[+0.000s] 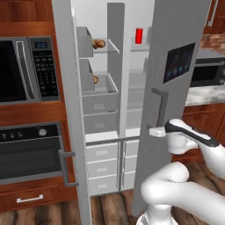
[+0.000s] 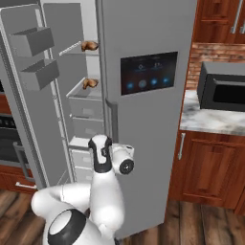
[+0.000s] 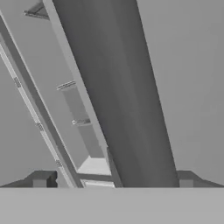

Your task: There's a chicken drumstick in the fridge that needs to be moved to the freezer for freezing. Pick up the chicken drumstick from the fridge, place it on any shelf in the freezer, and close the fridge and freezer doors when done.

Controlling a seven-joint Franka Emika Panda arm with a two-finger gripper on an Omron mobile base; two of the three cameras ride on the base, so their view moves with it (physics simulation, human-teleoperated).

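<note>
On freezer shelf (image 1: 109,47): chicken drumstick (image 1: 99,43) | gripper (image 3: 113,178) well below, at door handle (image 1: 161,112)

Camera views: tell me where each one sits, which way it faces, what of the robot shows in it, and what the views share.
Left base view: behind the arm's left, facing the open freezer; white arm at lower right, reaching to the door with the dark panel.
Right base view: behind the arm's right, facing that door's front; arm at lower left.
Hand view: on the hand, looking along the gripper at the door's bar handle between the open fingertips.
Shared: both base views show the chicken drumstick on the freezer's top shelf.
</note>
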